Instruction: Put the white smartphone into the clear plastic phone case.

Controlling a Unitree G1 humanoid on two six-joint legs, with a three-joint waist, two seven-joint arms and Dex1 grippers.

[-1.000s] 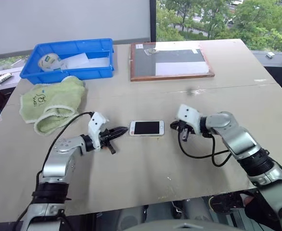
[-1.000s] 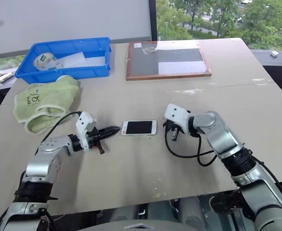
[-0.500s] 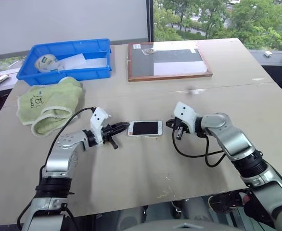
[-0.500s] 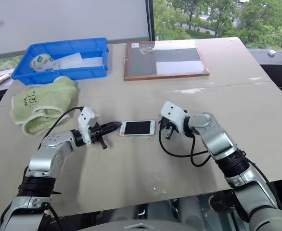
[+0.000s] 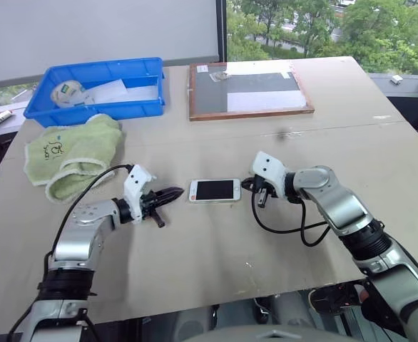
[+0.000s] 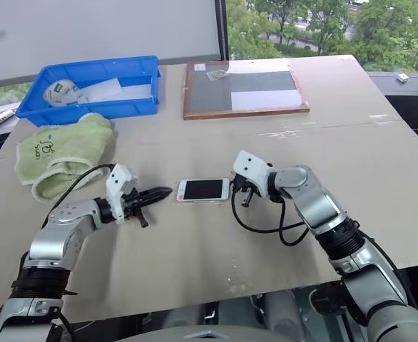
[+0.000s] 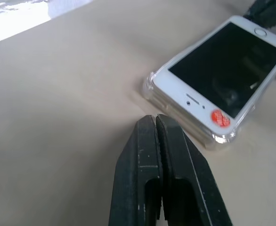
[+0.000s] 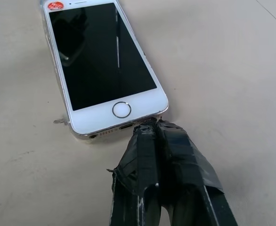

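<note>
The white smartphone (image 5: 215,190) lies flat, screen up, in the middle of the table. The clear plastic phone case (image 7: 221,138) lies under it, its see-through rim showing around the phone's corners; I cannot tell whether the phone is fully seated. My left gripper (image 5: 181,192) is shut and empty, its tips a short gap from the phone's left end. My right gripper (image 5: 247,184) is shut too. In the right wrist view its tips (image 8: 150,125) touch the phone's (image 8: 102,61) home-button end.
A blue bin (image 5: 152,71) holding a tape roll (image 5: 70,91) and white sheets stands at the far left, with a green towel (image 5: 73,151) in front of it. A wood-framed board (image 5: 249,89) lies at the back centre.
My right gripper has slid left, closing the gap to the phone's right end. The left gripper stays about where it was and the phone has not shifted. The camera moved slightly.
</note>
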